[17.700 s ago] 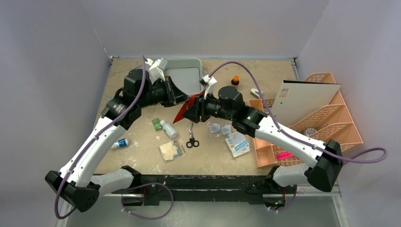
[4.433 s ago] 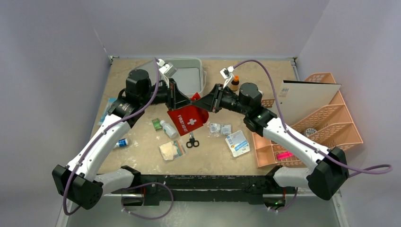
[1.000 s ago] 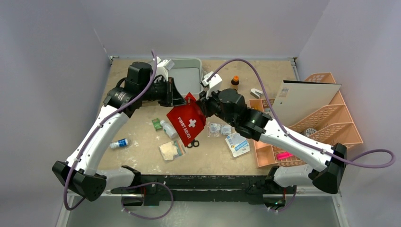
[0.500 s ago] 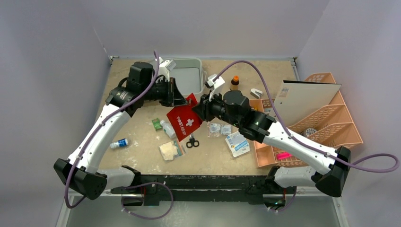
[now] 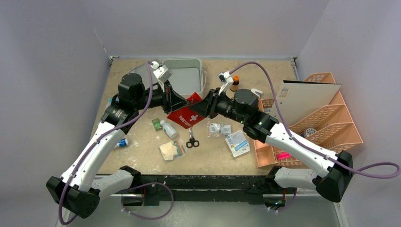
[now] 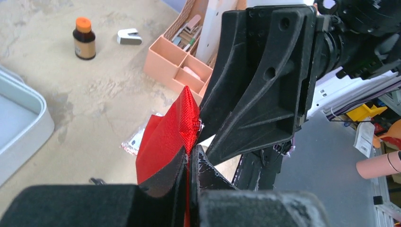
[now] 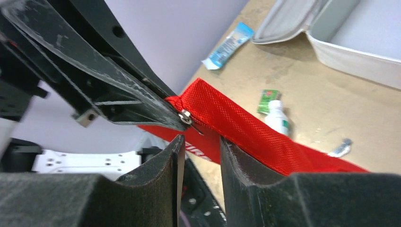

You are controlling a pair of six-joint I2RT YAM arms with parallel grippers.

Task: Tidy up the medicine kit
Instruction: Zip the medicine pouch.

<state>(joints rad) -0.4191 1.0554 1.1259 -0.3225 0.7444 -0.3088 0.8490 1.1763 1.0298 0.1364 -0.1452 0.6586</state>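
The medicine kit (image 5: 185,80), a white hinged case, lies open at the back of the table, with its tray and lid (image 7: 350,52) apart. My left gripper (image 5: 181,104) is shut on the top edge of a red first aid pouch (image 5: 186,116) and holds it above the table. In the left wrist view the red fabric (image 6: 163,137) is pinched between my jaws (image 6: 191,153). My right gripper (image 5: 202,106) faces it closely, with its jaws (image 7: 198,142) open just below the pouch's zipper pull (image 7: 185,116). Nothing is gripped between its fingers.
Below the pouch lie scissors (image 5: 192,140), a white bottle (image 5: 169,128), a green box (image 5: 155,124), a gauze packet (image 5: 171,150), a blue tube (image 5: 121,143) and flat packets (image 5: 237,143). A brown bottle (image 5: 234,83) stands at the back. A peach organizer (image 5: 326,125) fills the right side.
My right gripper has closed slightly and risen a little. The pouch, which hung low, is now raised and flatter in my left gripper.
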